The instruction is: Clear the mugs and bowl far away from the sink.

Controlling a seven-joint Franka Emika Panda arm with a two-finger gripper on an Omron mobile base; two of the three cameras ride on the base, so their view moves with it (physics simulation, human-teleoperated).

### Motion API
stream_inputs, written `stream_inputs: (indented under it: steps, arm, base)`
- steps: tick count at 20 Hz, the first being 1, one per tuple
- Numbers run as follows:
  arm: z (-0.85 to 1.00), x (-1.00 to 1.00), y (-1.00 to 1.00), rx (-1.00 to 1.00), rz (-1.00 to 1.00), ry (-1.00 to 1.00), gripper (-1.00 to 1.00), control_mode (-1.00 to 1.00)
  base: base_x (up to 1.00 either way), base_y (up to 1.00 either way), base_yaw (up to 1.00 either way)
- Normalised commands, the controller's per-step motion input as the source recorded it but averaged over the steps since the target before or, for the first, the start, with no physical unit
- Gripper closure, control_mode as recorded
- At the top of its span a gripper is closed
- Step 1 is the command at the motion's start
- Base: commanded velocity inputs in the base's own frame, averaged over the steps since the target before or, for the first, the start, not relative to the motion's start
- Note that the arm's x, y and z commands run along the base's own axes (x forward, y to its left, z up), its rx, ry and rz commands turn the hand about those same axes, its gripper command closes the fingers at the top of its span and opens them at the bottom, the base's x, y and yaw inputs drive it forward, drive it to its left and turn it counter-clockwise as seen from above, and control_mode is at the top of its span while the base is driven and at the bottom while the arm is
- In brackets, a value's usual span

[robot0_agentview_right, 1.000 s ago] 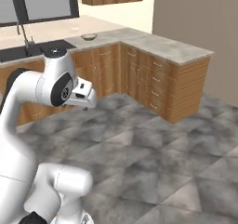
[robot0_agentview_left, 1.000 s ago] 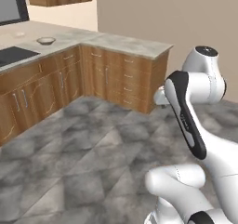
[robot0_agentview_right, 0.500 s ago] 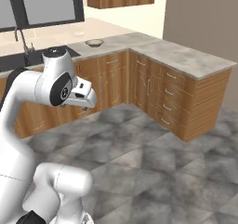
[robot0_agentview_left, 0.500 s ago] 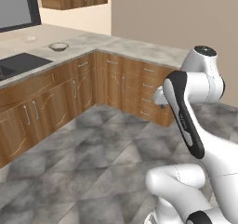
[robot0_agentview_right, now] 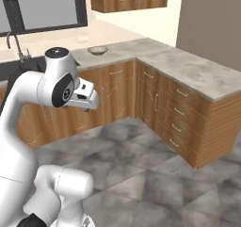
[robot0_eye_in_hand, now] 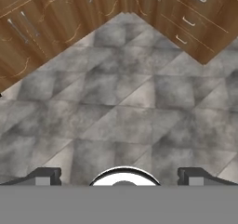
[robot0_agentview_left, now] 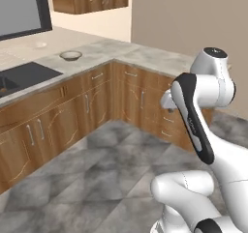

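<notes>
My arm's housing partly hides my gripper in the left base view. The sink [robot0_agentview_left: 22, 77] is cut off by the left edge; in the right base view my arm covers most of it. The bowl [robot0_agentview_left: 70, 55] is too small for detail. A paler dish [robot0_agentview_left: 40, 45] beyond is barely discernible.

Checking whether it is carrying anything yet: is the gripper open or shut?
Open. In the hand view the gripper has its two dark fingertips set wide apart, with bare grey floor between them.

The shallow round bowl with a brown rim and pale inside [robot0_agentview_left: 70, 55] sits upright on the grey stone tabletop [robot0_agentview_left: 101, 50], near the corner. The matte black rectangular sink [robot0_agentview_left: 22, 75] lies sunk in that tabletop, apart from the bowl.
</notes>
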Motion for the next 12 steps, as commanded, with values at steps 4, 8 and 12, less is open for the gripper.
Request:
stream_inputs:
  steps: [4,8,12]
  arm:
    - [0.00,0.00,0.00,0.00,0.00,0.00,-1.00,1.00]
    - [0.00,0.00,0.00,0.00,0.00,0.00,-1.00,1.00]
    - [0.00,0.00,0.00,0.00,0.00,0.00,-1.00,1.00]
  base:
    - [1.00,-0.16,0.25]
    - [1.00,-0.27,0.30]
    - [1.00,-0.34,0.35]
